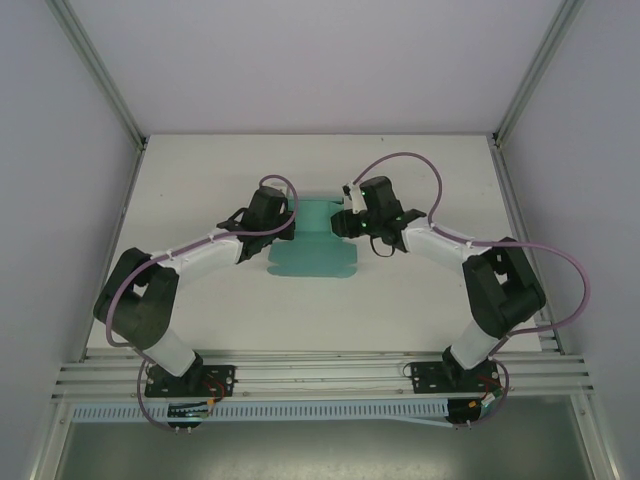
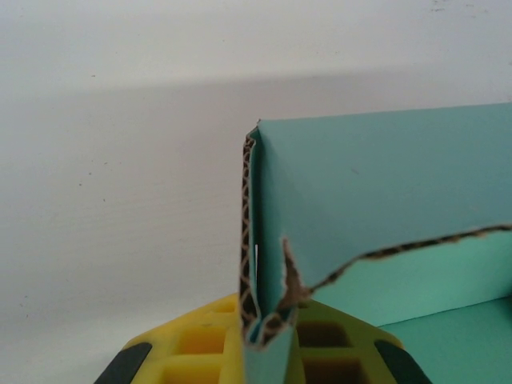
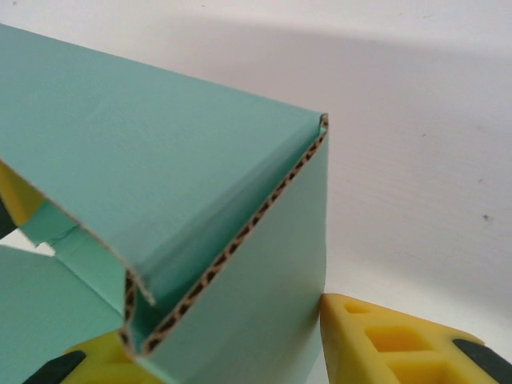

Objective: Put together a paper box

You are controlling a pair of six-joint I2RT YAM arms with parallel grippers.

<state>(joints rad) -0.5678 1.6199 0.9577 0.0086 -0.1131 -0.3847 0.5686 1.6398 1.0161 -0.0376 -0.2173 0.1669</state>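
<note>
left gripper [image 1: 288,222]: clamped on the paper box [image 1: 312,250], on the left wall at its far end. In the left wrist view the gripper [image 2: 268,352] has yellow fingers [image 2: 192,352] tight on both sides of the doubled card.
right gripper [image 1: 338,222]: at the box's right wall, facing the left gripper across it. In the right wrist view the gripper [image 3: 216,352] straddles the wall. The outer finger [image 3: 384,344] touches the card face, but the inner finger [image 3: 88,360] is partly hidden under card, so I can't tell if it's clamped.
paper box position: mid-table, between the two grippers and touching both. Its flat part runs toward the arm bases.
top view: whole outline. A wide flat panel with rounded corners lies nearest the arms, and a narrower section sits beyond it between the grippers. Fold detail is too small to read.
left wrist view: paper box [image 2: 376,200] has an upright wall folded over on itself at a corner. A second panel runs off to the right with a ragged, wavy cut edge, and the floor panel sits below it.
right wrist view: paper box [image 3: 160,176] has a flap folded down over the wall, with the corner crease sharp.
box look: thin teal card, matte, with a brown corrugated core showing at every cut edge.
table [image 1: 200,180]: plain white and bare beyond the box.
</note>
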